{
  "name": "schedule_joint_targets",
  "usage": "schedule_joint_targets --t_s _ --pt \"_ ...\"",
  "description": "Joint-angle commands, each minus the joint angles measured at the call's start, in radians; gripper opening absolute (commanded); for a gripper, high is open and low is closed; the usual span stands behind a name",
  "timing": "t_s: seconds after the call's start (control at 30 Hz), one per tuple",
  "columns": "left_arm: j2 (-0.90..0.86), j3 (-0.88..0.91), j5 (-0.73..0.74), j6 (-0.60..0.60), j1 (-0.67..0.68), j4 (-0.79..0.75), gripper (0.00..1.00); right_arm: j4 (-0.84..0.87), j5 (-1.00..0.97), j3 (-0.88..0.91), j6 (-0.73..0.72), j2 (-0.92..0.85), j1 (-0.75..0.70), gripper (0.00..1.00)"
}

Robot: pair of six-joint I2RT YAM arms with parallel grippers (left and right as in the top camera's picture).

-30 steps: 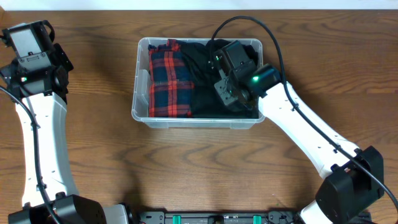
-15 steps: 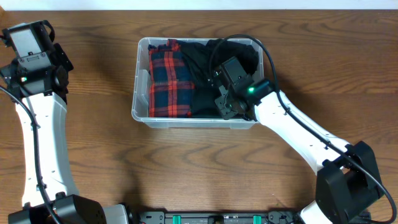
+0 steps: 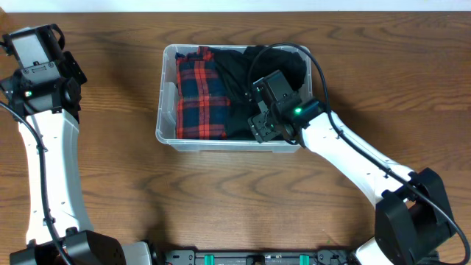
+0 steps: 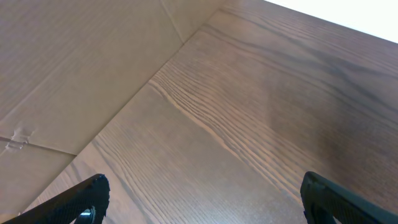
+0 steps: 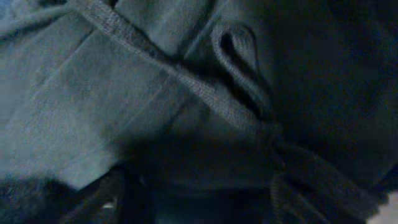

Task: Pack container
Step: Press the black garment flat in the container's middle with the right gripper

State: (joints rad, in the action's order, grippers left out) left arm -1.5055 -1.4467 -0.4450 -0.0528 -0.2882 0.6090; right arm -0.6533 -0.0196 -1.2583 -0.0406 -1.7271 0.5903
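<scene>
Container (image 3: 166,118) sits mid-table with your right gripper (image 3: 265,126) down inside its right half, close against the black garment (image 3: 234,88); its jaw is well open. Your left gripper (image 4: 205,199) hangs wide open, well apart

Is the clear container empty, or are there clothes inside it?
Not empty. Inside the container lie a folded red-and-blue plaid garment and, beside it, a dark garment.

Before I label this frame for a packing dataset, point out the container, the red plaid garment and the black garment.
container (image 3: 221,145), overhead view, on its clear front wall.
red plaid garment (image 3: 200,96), overhead view, on the middle of the folded cloth.
black garment (image 3: 235,70), overhead view, on the cloth left of the cable.
</scene>
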Motion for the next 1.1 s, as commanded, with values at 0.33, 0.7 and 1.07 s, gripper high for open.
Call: schedule_joint_targets --t_s 0.33,0.7,1.07 --pt "-0.004 0.005 -0.009 -0.013 -0.004 0.001 0.98 0.024 0.010 -0.146 0.012 0.039 0.007 0.89" --pt "-0.004 0.005 -0.009 -0.013 -0.004 0.001 0.98 0.217 0.010 -0.146 0.016 -0.017 0.006 0.90" --pt "-0.004 0.005 -0.009 -0.013 -0.004 0.001 0.98 0.223 0.172 -0.146 0.016 -0.285 0.007 0.92"
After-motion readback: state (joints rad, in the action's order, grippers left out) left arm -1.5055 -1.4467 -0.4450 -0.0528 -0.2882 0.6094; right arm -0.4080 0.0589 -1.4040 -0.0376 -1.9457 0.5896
